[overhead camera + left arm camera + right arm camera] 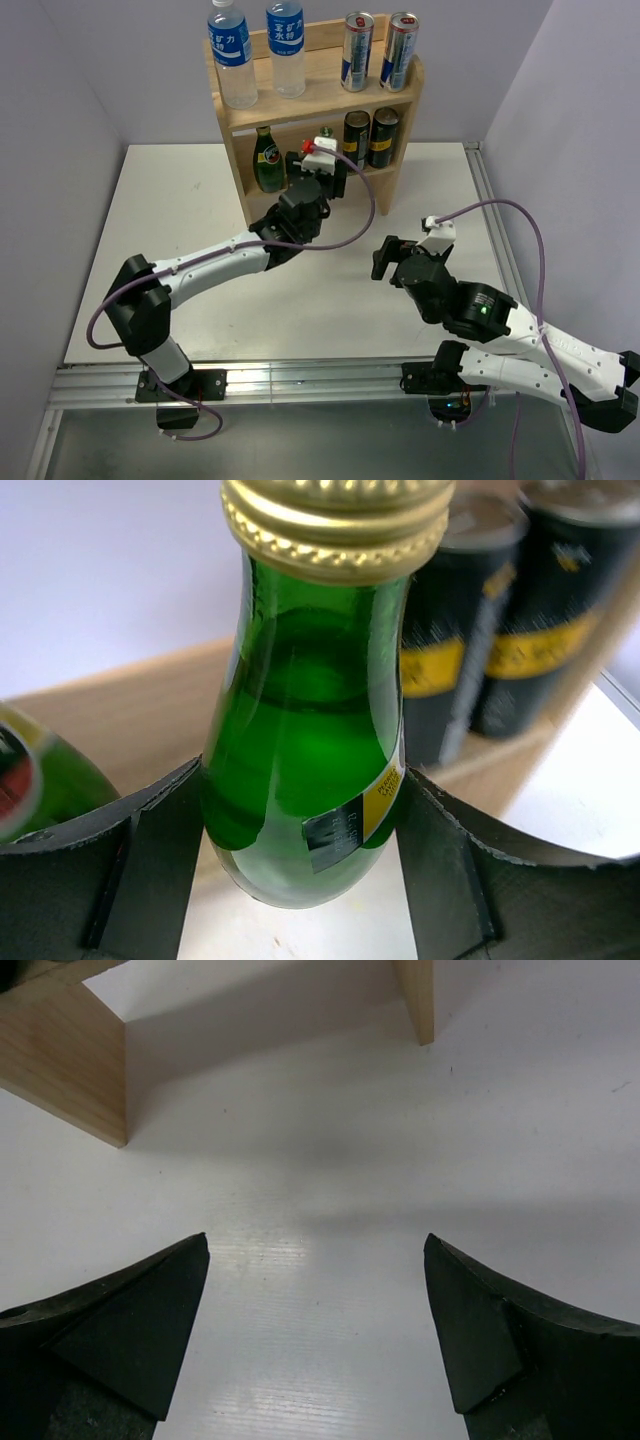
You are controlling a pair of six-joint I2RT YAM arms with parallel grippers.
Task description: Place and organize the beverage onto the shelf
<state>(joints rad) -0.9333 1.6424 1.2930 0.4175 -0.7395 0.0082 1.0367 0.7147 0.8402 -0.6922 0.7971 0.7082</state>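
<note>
While pinched in left gripper (300, 815), green bottle (300, 700) at shelf (238, 170) lower tier.
Right gripper (316, 1260) spread wide, well above white table (400, 1160).

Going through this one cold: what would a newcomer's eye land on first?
The green glass bottle with a gold cap, clamped in the left tool at the lower tier of the shelf, next to two black-and-yellow cans. Above, the top tier holds two water bottles and two silver cans in a row. The right tool hangs open over the white table.
</note>
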